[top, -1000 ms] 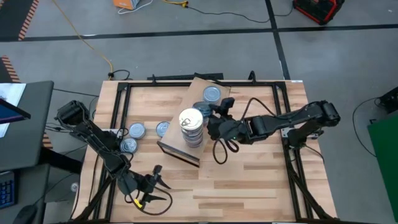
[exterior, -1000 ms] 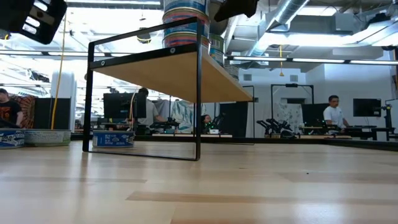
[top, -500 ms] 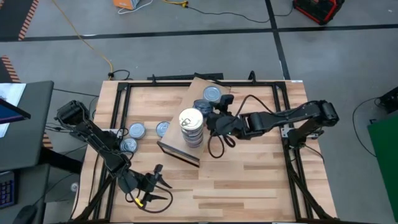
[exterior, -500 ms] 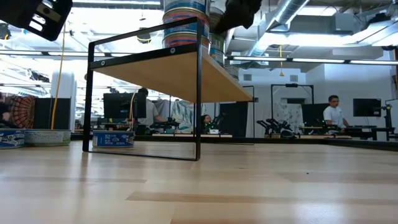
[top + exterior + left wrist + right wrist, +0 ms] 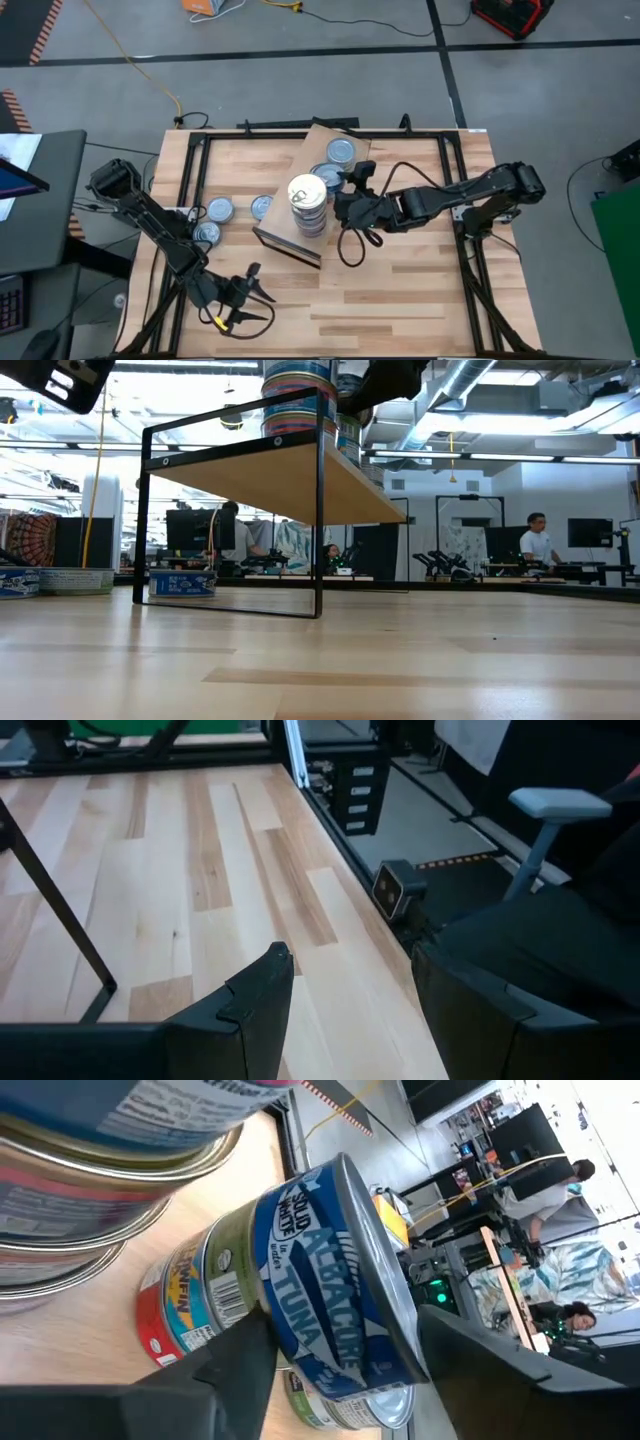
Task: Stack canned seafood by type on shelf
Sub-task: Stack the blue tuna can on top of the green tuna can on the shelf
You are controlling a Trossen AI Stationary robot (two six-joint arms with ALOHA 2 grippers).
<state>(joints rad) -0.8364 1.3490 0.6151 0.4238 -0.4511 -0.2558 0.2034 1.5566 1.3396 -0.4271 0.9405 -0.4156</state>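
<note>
The shelf (image 5: 318, 138) stands on black legs at mid-table. On it a tall stack of pale-lidded tins (image 5: 307, 203) rises near its front edge. Behind it are blue-grey-topped tins (image 5: 341, 152). My right gripper (image 5: 346, 186) reaches level from the table's right and is open. In its wrist view a blue tuna tin (image 5: 320, 1310) rests on a green-and-red tin (image 5: 185, 1315), with the fingers standing either side of the blue one. My left gripper (image 5: 250, 287) waits open over the table's near left, holding nothing.
Three loose tins (image 5: 220, 210) (image 5: 262, 207) (image 5: 208, 233) lie on the slatted tabletop left of the shelf. A black frame (image 5: 470, 235) borders the table. Bare wood lies in front of the shelf and to its right. People and desks show in the room beyond.
My right gripper has sunk a little beside the tins on the shelf. The tall stack and the loose tins stand where they were.
</note>
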